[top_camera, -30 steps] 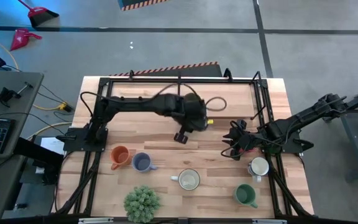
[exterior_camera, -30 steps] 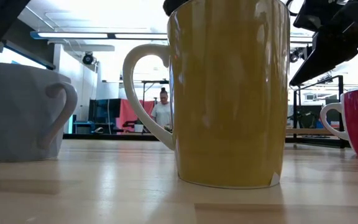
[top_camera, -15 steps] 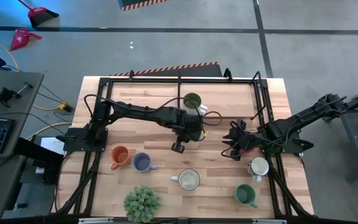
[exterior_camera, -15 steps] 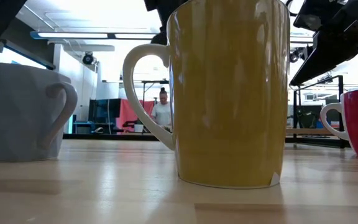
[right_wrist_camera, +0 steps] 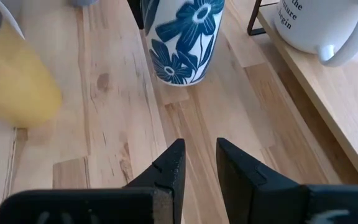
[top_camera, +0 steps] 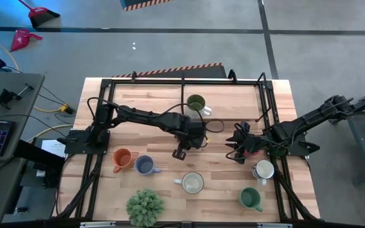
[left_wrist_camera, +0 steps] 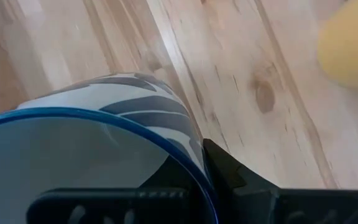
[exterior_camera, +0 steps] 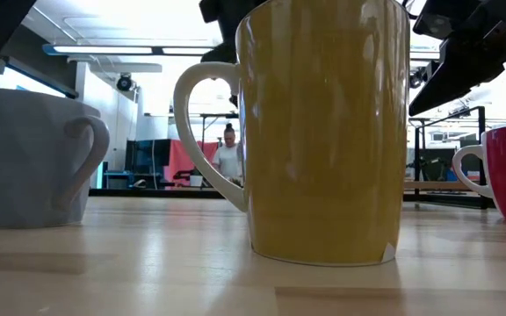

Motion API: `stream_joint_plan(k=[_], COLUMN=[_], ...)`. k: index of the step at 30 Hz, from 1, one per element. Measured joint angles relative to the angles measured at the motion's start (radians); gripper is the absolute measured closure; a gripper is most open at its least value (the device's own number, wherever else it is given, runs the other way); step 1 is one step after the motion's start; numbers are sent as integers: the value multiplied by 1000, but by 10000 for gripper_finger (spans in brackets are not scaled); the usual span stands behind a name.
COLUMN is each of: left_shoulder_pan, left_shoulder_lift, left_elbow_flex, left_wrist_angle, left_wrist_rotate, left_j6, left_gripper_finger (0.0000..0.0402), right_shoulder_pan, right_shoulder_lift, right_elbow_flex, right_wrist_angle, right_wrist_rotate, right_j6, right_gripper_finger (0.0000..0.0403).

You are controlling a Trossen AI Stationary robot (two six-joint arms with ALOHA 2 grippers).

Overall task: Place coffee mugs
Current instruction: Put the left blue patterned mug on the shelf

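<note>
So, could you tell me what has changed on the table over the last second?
The left gripper, shut on the blue floral mug, swung from the table's far side toward the near side, uncovering the olive green mug. The right gripper and the other mugs stayed put.

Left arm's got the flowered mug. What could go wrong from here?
1. The left hand pinches the flowered mug only by its rim wall, so it might tilt or slip.
2. The yellow mug stands close by, and a sideways move could knock it.
3. The right hand waits open, pointed at the same mug, so the arms might clash.
</note>
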Motion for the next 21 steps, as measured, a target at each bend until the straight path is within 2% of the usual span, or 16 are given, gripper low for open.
stream_joint_plan(k=[12, 21], left_shoulder_pan=[-12, -12], left_shoulder_lift=[29, 28], left_elbow_flex=[2, 11], left_wrist_angle=[-2, -12], left_wrist_rotate=[-43, -63], left_j6=[-15, -18], left_gripper_finger=[394, 344], right_shoulder_pan=[0, 0], right_shoulder_lift=[0, 0], right_elbow_flex=[0, 0], right_wrist_angle=[0, -5], right_wrist_rotate=[-4, -11], right_j6=[-7, -7], right_gripper_finger=[336, 336])
